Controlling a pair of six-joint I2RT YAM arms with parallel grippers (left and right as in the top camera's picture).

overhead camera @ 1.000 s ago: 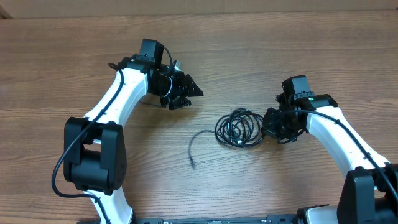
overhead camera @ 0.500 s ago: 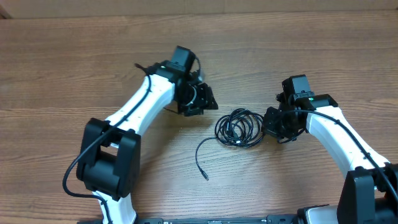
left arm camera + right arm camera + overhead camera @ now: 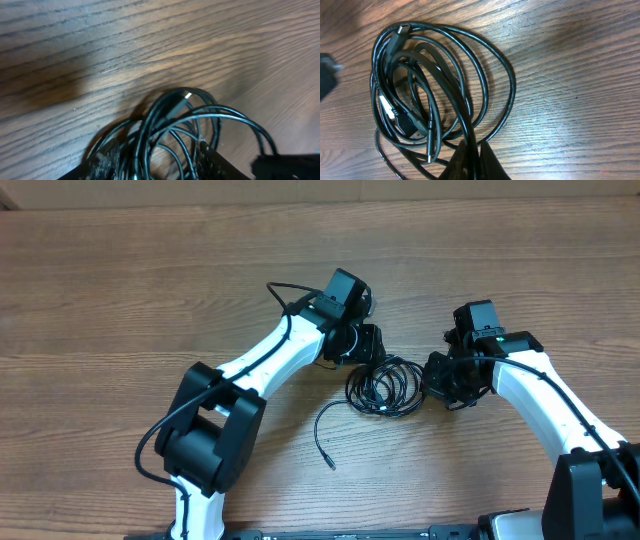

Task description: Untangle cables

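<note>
Cables [image 3: 385,387]: lying as a tight coil of black loops on the wooden table [image 3: 120,290], between the two grippers.
Loose strand [image 3: 318,432]: curving out from the coil's left edge toward the near side of the table, with its tip lying free.
Left gripper [image 3: 366,352]: hovering at the coil's upper-left edge, jaws standing apart with several loops passing between the fingers.
Right gripper [image 3: 437,380]: sitting at the coil's right edge, jaws pressing together on strands of the coil.

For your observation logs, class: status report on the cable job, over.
Left gripper: jaws apart over the coil. Right gripper: jaws shut on the cables. Cables one tangled coil, no obstruction seen.
</note>
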